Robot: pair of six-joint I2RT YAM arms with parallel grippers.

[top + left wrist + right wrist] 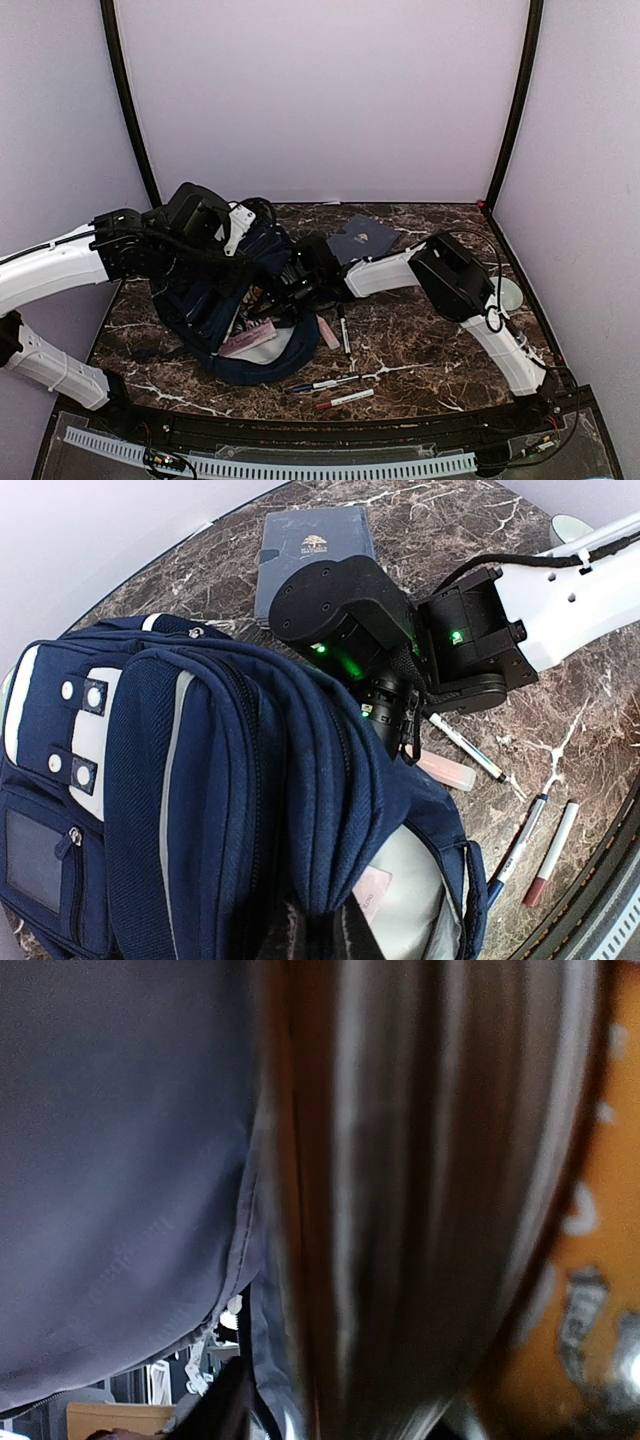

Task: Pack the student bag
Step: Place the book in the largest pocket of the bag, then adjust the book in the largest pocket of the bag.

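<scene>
Pens lie closest, near the front edge of the marble table (430, 350): a red-capped marker (345, 399) and a blue-tipped pen (322, 384), side by side. Just behind them the student bag (200, 300) slumps left of centre, its mouth open toward the front, with pale and pink items showing inside. My right gripper (398, 725) reaches into that mouth from the right. Fabric hides its fingers and its own camera shows grey lining and an orange and brown packet close up, so I cannot tell how its jaws stand. Beside it lie a black pen (344, 330) and a pink stick (328, 332). My left gripper (238, 228) is closed at the bag's top. Farthest back, a navy book (362, 240) lies flat.
</scene>
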